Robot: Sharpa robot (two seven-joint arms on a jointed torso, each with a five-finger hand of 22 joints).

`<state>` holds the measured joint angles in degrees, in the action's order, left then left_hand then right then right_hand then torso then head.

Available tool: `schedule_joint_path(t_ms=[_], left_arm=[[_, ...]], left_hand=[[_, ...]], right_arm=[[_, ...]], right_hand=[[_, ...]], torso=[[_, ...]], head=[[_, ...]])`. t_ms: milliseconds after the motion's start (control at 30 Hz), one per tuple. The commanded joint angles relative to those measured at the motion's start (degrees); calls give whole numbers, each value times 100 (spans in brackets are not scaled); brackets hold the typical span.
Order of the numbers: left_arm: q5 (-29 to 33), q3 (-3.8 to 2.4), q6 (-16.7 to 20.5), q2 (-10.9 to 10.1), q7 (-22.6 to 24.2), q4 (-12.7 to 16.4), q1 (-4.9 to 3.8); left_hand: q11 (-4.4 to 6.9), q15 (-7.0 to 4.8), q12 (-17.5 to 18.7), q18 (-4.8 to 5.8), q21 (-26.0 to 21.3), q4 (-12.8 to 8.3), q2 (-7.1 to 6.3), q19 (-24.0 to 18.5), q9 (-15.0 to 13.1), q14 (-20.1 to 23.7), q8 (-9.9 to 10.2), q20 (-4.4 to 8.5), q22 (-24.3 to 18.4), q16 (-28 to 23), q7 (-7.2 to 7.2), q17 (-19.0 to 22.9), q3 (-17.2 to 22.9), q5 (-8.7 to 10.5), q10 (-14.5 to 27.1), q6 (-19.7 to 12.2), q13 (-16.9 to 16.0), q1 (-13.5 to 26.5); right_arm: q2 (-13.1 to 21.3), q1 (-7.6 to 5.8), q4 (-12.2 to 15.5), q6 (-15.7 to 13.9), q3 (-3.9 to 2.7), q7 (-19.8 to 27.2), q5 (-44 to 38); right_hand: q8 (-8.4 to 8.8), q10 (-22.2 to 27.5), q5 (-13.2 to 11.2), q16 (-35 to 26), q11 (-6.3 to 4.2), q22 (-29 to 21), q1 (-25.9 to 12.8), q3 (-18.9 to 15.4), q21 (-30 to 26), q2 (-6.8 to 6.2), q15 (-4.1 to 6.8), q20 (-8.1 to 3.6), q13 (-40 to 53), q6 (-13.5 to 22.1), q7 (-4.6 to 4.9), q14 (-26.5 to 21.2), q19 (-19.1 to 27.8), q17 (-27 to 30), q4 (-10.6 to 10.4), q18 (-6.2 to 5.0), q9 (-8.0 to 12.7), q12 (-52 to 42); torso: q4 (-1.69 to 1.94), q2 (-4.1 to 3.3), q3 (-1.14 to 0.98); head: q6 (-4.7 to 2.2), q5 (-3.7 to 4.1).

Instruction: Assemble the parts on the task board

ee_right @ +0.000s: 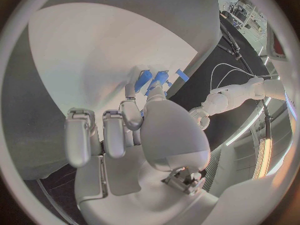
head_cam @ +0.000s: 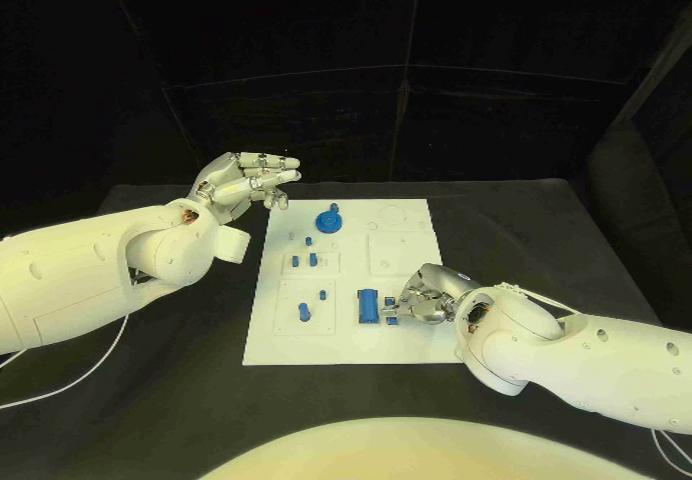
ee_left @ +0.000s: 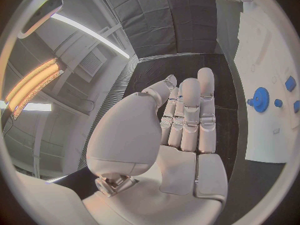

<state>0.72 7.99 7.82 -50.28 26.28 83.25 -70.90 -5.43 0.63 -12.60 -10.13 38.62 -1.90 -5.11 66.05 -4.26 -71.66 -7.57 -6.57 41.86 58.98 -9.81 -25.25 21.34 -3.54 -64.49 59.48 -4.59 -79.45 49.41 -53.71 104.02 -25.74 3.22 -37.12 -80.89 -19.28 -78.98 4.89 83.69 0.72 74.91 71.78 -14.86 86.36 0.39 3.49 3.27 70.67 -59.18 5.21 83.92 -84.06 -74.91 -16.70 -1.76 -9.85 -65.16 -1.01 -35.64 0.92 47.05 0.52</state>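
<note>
While raised over the near right part of the task board (head_cam: 339, 345), right hand (head_cam: 418, 298) with fingers curled toward a blue block-shaped part (head_cam: 369, 305); fingertips close against a small blue piece (head_cam: 391, 314) beside that block, though actual grip cannot be told. From the right wrist view, same hand (ee_right: 134, 130) with fingertips (ee_right: 129, 91) reaching to blue pieces (ee_right: 153, 80) on the white plate (ee_right: 94, 60), contact hidden behind the fingers.

Left hand (head_cam: 242, 180) raised off the table (head_cam: 188, 330) beside the board's far left corner, fingers loosely bent and apart, holding nothing. From the left wrist view, left hand (ee_left: 181, 130) with fingers (ee_left: 189, 110) straight and side by side, palm bare.

On the board: blue gear (head_cam: 332, 220) standing near the far edge, seen also from the left wrist (ee_left: 260, 99); several small blue pegs (head_cam: 303, 258) in the left middle; two more blue parts (head_cam: 313, 302) lying in the near left section. Outlined recesses (head_cam: 392, 250) on the right half, unfilled.
</note>
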Motion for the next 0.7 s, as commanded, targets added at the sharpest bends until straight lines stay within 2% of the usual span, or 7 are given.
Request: schedule_joint_path(t_ms=[33,200,300,433,600,700], left_arm=[[14,-4,-71,0,20,13,-7],[14,-4,-73,-2,22,14,-7],[14,-4,-72,-6,21,13,-7],[14,-4,-72,-14,21,12,-7],[14,-4,-70,-22,18,15,-6],[14,-4,-70,-18,19,15,-6]], left_hand=[[-7,2,-13,-38,-26,-29,39,-21,7,36,-19,7,-9,-28,25,6,-9,-4,36,30,-4,-14],[-7,2,-13,-38,-26,-29,39,-21,7,36,-19,7,-9,-28,25,6,-9,-4,36,30,-4,-14],[-7,2,-13,-38,-26,-29,39,-21,7,36,-19,7,-9,-28,25,6,-9,-4,36,30,-4,-14],[-7,2,-13,-38,-26,-29,39,-21,7,36,-19,7,-9,-28,25,6,-9,-4,36,30,-4,-14],[-7,2,-16,-37,-28,-27,39,-21,8,38,-18,7,-9,-28,23,9,-12,-4,40,28,-3,-9],[-7,2,-16,-37,-28,-27,39,-21,8,38,-18,7,-9,-28,23,9,-12,-4,40,28,-3,-9]], right_arm=[[11,-9,28,-208,-2,-6,-141],[85,-8,113,-302,-2,106,-192],[159,-7,179,-266,-2,221,-206],[282,-7,301,-125,-2,332,-204],[373,-6,348,44,-2,358,-199],[386,-6,336,144,-1,347,-198]], right_hand=[[25,43,-105,-20,2,1143,-108,-54,-22,-4,-46,18,-37,54,-7,370,-234,-286,-6,43,-11,49],[17,32,-120,-20,2,1146,-164,-60,-20,3,-46,20,-20,55,-8,372,-236,-290,-4,44,-22,28],[0,19,-60,-18,-2,1151,-35,-19,-15,24,-43,20,-4,54,-15,374,-241,-297,33,45,-42,7],[-21,19,102,-12,-7,1156,279,36,-12,47,-40,16,1,63,-14,378,-246,-316,114,47,-71,6],[-38,15,164,-12,-8,1162,523,56,-7,55,-39,15,7,65,-14,379,-251,-322,197,49,-96,2],[-45,14,195,-11,-9,1161,607,59,-10,62,-38,15,9,64,-13,380,-249,-325,230,48,-105,1]], torso=[[-3,3,-4],[-7,1,-6],[-10,2,-9],[-9,3,-10],[-8,10,4],[-1,6,2]], head=[[-4,4],[-15,17],[-20,14],[-22,17],[-22,38],[-26,45]])
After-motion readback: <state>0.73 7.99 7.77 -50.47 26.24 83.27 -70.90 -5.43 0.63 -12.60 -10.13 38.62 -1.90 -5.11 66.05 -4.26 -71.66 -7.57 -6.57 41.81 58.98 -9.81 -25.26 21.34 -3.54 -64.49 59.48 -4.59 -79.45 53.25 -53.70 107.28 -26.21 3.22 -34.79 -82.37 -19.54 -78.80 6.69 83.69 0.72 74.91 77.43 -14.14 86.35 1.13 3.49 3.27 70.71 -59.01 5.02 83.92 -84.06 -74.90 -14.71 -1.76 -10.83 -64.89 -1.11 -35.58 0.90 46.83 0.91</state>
